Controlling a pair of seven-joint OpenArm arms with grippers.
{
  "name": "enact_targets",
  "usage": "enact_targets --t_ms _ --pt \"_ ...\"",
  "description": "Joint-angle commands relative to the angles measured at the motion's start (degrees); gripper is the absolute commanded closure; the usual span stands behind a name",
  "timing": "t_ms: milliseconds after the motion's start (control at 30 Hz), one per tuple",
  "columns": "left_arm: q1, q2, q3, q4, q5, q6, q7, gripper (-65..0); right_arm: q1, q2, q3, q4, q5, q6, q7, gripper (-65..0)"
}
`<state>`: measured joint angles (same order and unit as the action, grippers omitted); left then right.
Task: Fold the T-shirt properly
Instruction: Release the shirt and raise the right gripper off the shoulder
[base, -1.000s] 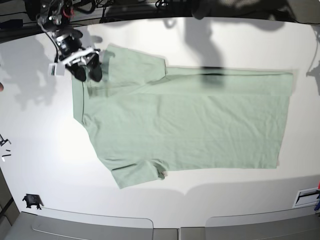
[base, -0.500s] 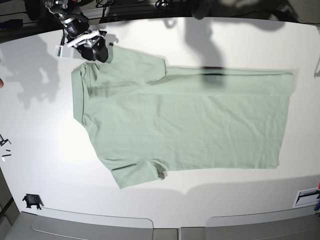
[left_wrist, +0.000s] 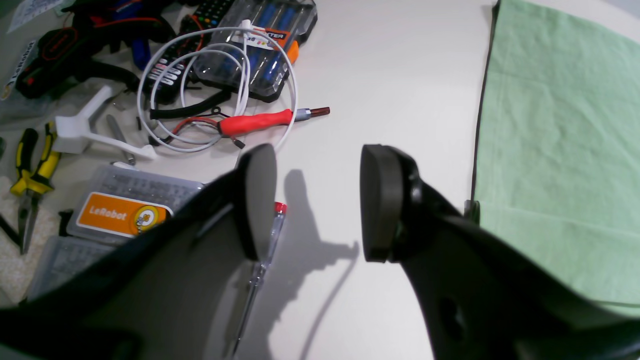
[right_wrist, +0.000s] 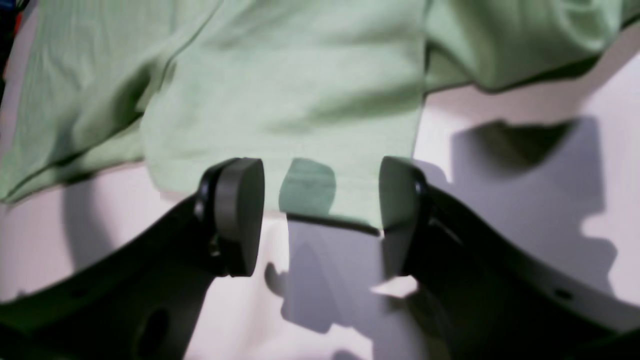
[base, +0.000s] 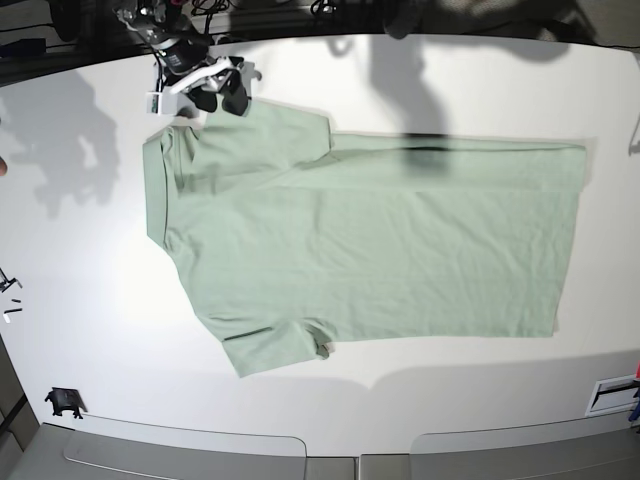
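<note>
Left wrist cam: the left gripper (left_wrist: 317, 202) has its jaws spread wide with nothing between them, parked over bare white table (left_wrist: 390, 75), with the T-shirt (left_wrist: 560, 150) lying flat off to the side and a mess of tools (left_wrist: 165, 85) on the other. Right wrist cam: the right gripper (right_wrist: 320, 215) is also wide open, straddling the sleeve edge of the shirt without pinching it. Base cam: the shirt is spread flat across the middle of the table, partly folded along its top edge, with the right gripper at its upper sleeve.

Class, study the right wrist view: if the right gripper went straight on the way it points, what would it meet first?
Probably the T-shirt: the open right gripper points at its sleeve edge, just ahead between the jaws, though depth is uncertain.
</note>
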<state>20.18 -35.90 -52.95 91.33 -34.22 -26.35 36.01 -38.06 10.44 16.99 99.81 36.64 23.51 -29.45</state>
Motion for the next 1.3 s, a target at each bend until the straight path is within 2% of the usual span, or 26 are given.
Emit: enact_targets --t_ms 0,367,433,567,633,767,967,1167,1267 --pt "-0.2 -1.6 -0.6 0.9 -0.7 0.0 -1.3 -25.2 0.0 0.2 0.5 0.7 0.6 0.0 1.3 -34.5" --pt "-0.2 -1.6 -0.6 0.9 -0.7 0.0 -1.1 -25.2 0.1 0.2 0.6 0.7 2.5 1.3 2.5 -34.4" --pt "-0.2 -1.6 -0.6 0.9 -0.7 0.0 -0.9 -25.2 0.1 0.1 0.6 0.7 2.4 0.2 2.8 -34.4" --pt "0.0 -1.6 -0.6 0.9 -0.7 0.0 -0.9 -25.2 0.1 -0.5 0.6 0.7 0.6 -5.9 3.3 -34.4" --pt "0.0 -1.6 -0.6 0.9 -0.7 0.0 -0.9 -25.2 0.1 -0.4 0.6 0.7 0.6 -6.4 3.3 -34.4" --pt "0.0 -1.6 -0.6 0.9 -0.7 0.0 -0.9 -25.2 0.1 -0.4 0.6 0.7 0.6 -6.3 2.9 -33.6" --pt "0.0 -1.6 -0.6 0.9 -0.7 0.0 -0.9 -25.2 0.1 -0.5 0.5 0.7 1.5 -6.1 2.0 -24.0" --pt "0.0 -1.6 -0.6 0.9 -0.7 0.0 -0.9 -25.2 0.1 -0.4 0.5 0.7 2.0 -4.2 2.0 -23.6" --pt "0.0 -1.6 -0.6 0.9 -0.7 0.0 -0.9 -25.2 0.1 -0.4 0.5 0.7 4.1 -1.7 2.0 -23.6"
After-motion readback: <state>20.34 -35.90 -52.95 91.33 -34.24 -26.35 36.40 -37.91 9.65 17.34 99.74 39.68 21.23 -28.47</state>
